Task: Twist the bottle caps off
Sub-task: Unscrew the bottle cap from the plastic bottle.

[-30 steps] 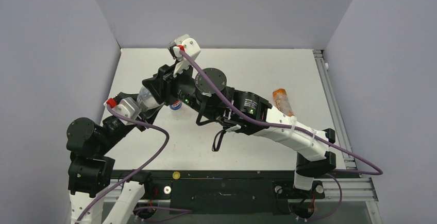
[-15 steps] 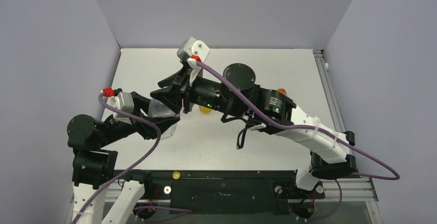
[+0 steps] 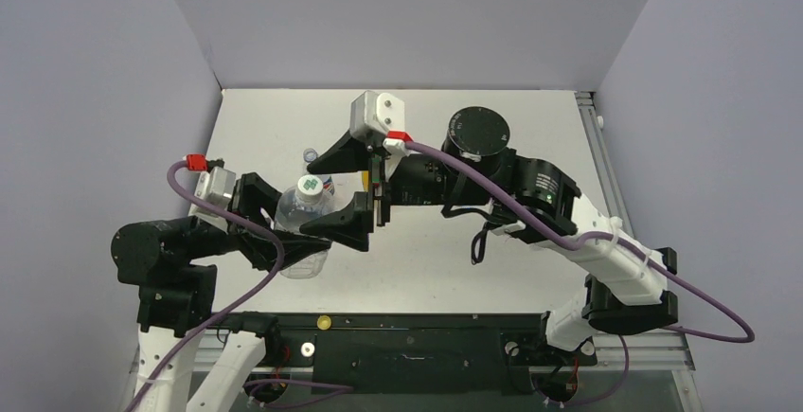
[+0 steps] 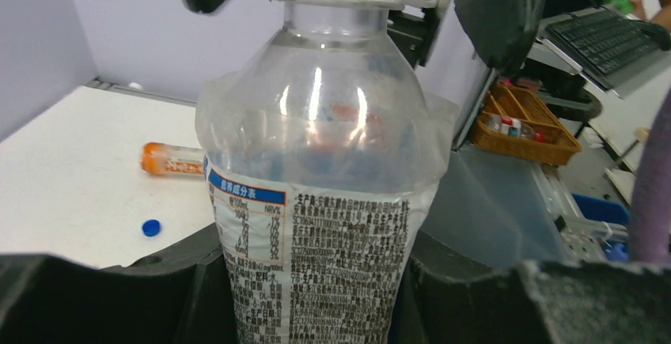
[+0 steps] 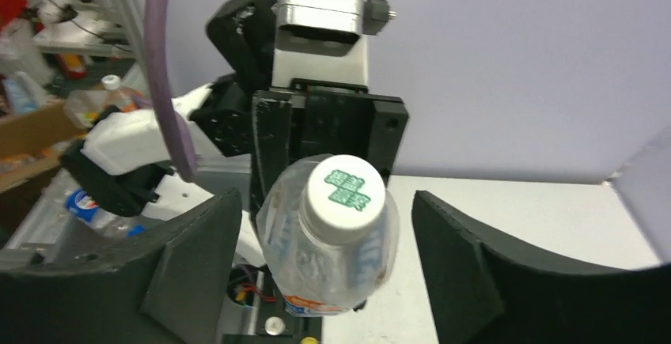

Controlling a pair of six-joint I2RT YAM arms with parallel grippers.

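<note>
Since a second ago the right hand (image 3: 317,196) has swung back from the rear-left of the bench (image 3: 492,118) and opened. The left hand (image 3: 284,237) has pulled the water bottle (image 3: 303,256) nearer and stood it up, so the cap (image 3: 308,186) now faces the top camera.

Status as we read it:
- Left hand is clamped round the bottle's body, low on the label, holding it off the bench at front-left.
- Right hand is wide open, one finger either side of the cap with a clear gap on both. It grips nothing.
- This cap still sits on the neck, so we judge the right hand is between grips on it.
- A blue cap (image 4: 150,228) lies loose on the bench, so at least one is done.
- The orange bottle (image 4: 170,159) lies on its side further back; we can't tell whether it is capped.
- We can see only a bit of the yellow bottle, behind the right hand.

Bottle: clear, thin wall, with a loose film label covered in small print. The cap is white with a green mark on top. We expect the body to dent if squeezed harder.
</note>
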